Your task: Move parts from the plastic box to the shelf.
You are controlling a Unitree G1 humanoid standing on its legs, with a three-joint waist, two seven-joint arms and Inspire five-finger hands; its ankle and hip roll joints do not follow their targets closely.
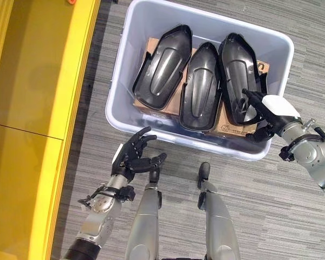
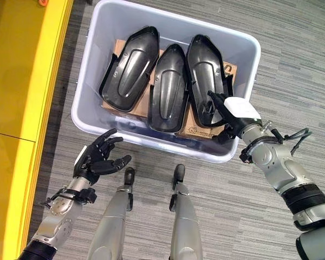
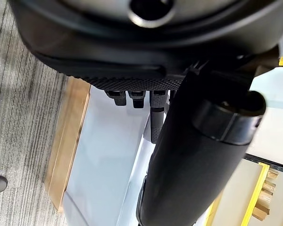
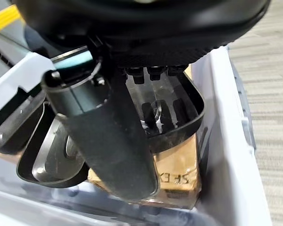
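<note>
Box (image 1: pixel 124 70): three parts on cardboard (image 4: pixel 179 165). Right hand (image 2: pixel 233 116) fingers over the nearest part (image 2: pixel 206 70), seemingly not yet closed. Left hand (image 1: pixel 132 154) fingers relaxed, holding nothing, beside box. Shelf (image 1: pixel 32 65) to the left.

Looks like a workshop/factory floor: yellow shelf (image 1: pixel 38 70), grey plastic box (image 1: pixel 119 81) w/ black moulded parts (image 1: pixel 203 86), grey carpet (image 1: pixel 292 49).
</note>
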